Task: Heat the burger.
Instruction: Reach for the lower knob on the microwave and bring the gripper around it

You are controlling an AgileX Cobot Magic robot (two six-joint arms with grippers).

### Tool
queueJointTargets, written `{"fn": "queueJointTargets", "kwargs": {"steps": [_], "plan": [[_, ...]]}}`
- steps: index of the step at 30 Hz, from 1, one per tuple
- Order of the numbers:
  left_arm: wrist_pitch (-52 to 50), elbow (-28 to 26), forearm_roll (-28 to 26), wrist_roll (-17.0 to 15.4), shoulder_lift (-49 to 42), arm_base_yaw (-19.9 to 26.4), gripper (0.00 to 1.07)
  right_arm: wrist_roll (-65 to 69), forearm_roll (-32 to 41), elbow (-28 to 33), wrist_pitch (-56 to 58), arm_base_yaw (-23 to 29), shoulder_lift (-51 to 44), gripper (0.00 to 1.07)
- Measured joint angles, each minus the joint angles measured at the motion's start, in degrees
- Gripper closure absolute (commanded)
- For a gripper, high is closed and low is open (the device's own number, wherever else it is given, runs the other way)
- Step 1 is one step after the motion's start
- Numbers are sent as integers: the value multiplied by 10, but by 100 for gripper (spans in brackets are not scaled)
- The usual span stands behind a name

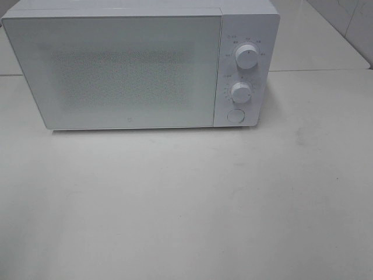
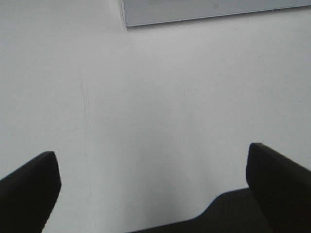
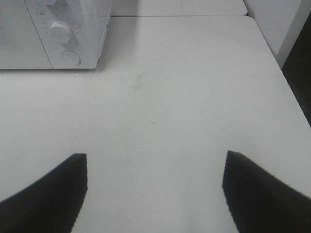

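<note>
The burger is out of view in every frame. A white microwave (image 1: 122, 70) stands at the back of the white table (image 1: 186, 204) with its door shut; two knobs (image 1: 246, 56) and a round button sit on its right panel. Neither arm shows in the exterior high view. In the left wrist view my left gripper (image 2: 153, 167) stands open over bare table, the microwave's lower corner (image 2: 194, 12) ahead of it. My right gripper (image 3: 154, 170) is open too, with nothing between its dark fingers, and the microwave's control panel (image 3: 65, 36) lies ahead of it.
A seam between table panels runs behind the microwave (image 1: 320, 70). The table's right edge (image 3: 286, 77) shows in the right wrist view, with a dark gap beyond it. Faint scuff marks (image 1: 300, 137) spot the tabletop.
</note>
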Motion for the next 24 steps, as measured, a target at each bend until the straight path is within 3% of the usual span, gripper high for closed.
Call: {"fn": "queueJointTargets", "kwargs": {"steps": [3, 12, 24], "plan": [[5, 24, 2, 0, -69, 0, 10, 0, 0, 0, 0, 0, 0, 32], [11, 28, 14, 0, -184, 0, 10, 0, 0, 0, 0, 0, 0, 32], [12, 28, 14, 0, -187, 0, 10, 0, 0, 0, 0, 0, 0, 32]]}}
